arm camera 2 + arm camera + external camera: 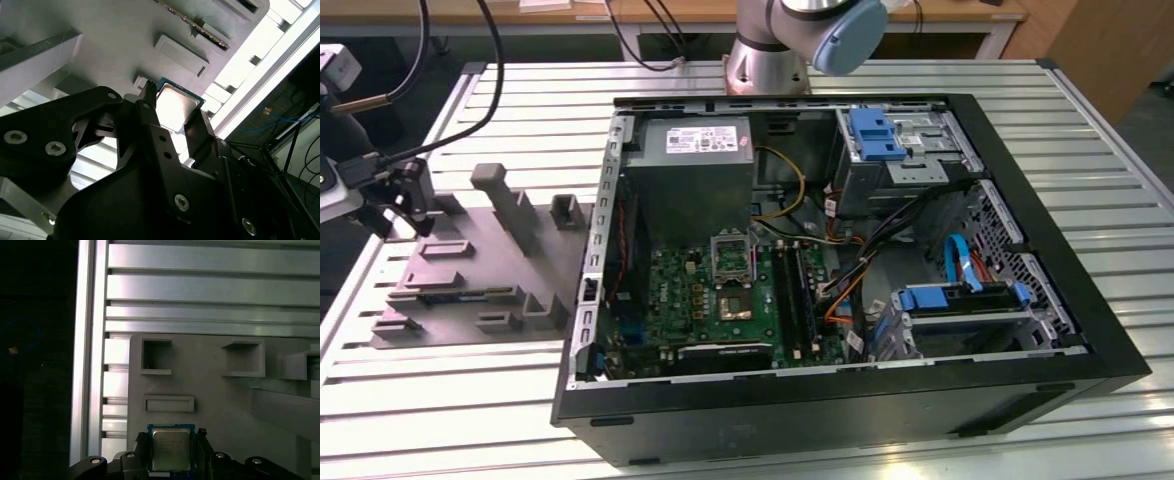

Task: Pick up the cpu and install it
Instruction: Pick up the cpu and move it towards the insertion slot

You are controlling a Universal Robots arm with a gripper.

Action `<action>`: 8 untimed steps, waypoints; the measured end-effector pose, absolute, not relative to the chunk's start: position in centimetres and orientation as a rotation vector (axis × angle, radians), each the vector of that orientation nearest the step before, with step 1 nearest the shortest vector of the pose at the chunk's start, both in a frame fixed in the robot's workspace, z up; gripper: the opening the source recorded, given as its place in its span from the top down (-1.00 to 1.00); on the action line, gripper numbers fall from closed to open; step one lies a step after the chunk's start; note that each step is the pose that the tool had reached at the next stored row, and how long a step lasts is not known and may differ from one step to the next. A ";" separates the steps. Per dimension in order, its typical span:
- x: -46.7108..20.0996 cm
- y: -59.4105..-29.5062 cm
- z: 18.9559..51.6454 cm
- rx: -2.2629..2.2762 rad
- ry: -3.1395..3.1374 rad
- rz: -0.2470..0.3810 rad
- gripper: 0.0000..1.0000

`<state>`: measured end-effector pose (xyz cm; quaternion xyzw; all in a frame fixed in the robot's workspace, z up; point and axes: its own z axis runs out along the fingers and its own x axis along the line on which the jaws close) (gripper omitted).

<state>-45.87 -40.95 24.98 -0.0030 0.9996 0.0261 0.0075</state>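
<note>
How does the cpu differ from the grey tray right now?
The cpu is small with a shiny metal top; the tray is far larger, matte grey, moulded with pockets. The cpu sits clamped in the gripper; the tray lies on the slatted table. Both are greyish.

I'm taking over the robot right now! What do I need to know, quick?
The gripper is shut on the cpu.
Where: the cpu is over the grey tray, which lies at the exterior view's left beside the open case. I cannot tell whether it has lifted off the tray.
Done: the cpu is gripped.
Left: it is not yet in the socket on the board inside the case.
</note>
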 end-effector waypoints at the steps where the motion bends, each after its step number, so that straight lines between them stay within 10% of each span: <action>1: -45.9 -41.0 25.0 -0.010 3.125 0.082 0.06; 8: -45.9 -40.9 25.2 -0.010 3.126 0.082 0.06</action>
